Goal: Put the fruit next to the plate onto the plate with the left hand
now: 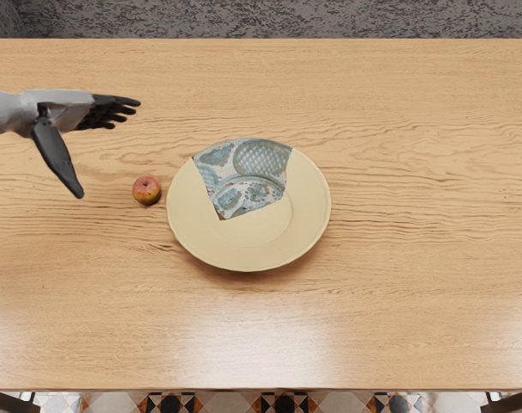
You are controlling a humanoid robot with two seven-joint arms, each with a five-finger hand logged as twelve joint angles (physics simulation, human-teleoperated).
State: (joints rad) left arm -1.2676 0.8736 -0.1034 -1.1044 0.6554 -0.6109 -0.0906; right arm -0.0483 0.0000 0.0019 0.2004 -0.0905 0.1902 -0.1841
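One small fruit [146,189], red and yellow like an apple, lies on the desk [415,301] just beside the left rim of the plate [243,249], very near it, though I cannot tell whether the two touch. It is not on the plate, so the main step of the task is not yet done. The fruit sits alone on bare wood, with free space on its left and above it, and this makes it easy to approach from the side where the arm comes in. The plate is wide, cream-coloured and shallow, in the middle of the desk. A wedge with a blue-grey pattern [243,176] covers its upper part; I cannot say if this is painted on the plate or is something lying in it. The plain lower part looks to me the better place for putting the fruit down. The left hand [80,112] hangs up and to the left of the fruit, apart from it, and it grasps nothing: the dark fingers [114,110] are stretched out toward the right and one long digit points down toward the desk, so the hand is released and spread. I judge that it is held like this to be ready to go down around the fruit. Because the fruit is round, it could roll away if the fingers push it before they close. The right hand is not in view.
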